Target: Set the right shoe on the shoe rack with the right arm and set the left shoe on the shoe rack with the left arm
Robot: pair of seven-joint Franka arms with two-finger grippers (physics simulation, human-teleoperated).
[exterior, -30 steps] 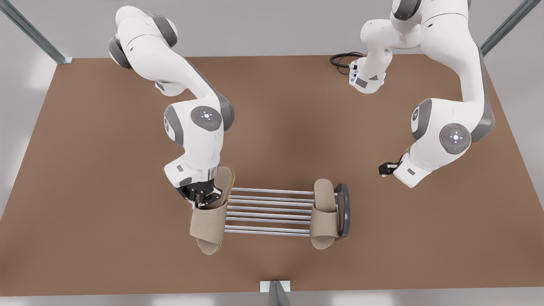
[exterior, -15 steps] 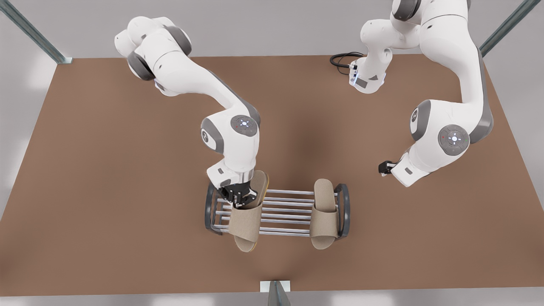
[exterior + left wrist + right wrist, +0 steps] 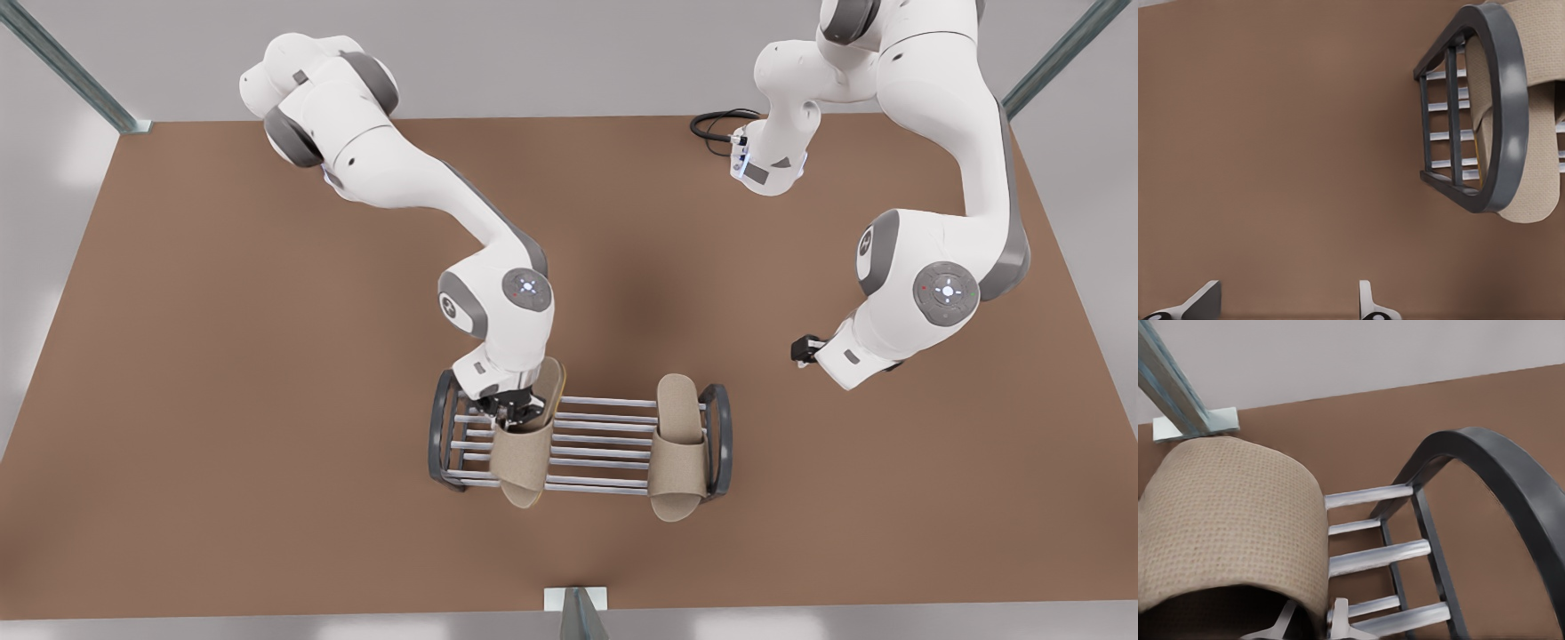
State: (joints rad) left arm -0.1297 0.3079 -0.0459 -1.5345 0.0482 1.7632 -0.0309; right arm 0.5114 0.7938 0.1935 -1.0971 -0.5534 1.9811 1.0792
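The shoe rack (image 3: 582,440) stands near the front edge of the brown table (image 3: 222,400), and both beige slippers lie crosswise over its pale bars. The left shoe (image 3: 677,444) rests on the bars just inside the dark arched end on the front view's right, toe overhanging the front bar. The right shoe (image 3: 523,458) sits over the bars nearer the other arched end, with the right gripper (image 3: 514,411) clamped on the rear edge of its fabric strap.

In the right wrist view the strap (image 3: 1231,520) bulges large beside one arched end (image 3: 1485,460), with a metal fingertip (image 3: 1338,613) pressed at its lower edge. Whether the sole touches the bars cannot be told. The wrist hides part of this slipper's heel in the front view.

The left arm waits well apart from the rack on the front view's right, its left gripper (image 3: 805,349) low above the table. Its fingers (image 3: 1205,300), cut off by the frame edge, stand spread wide with nothing between them. The left wrist view also shows the rack's end (image 3: 1508,113) and the slipper (image 3: 1538,180) behind it.
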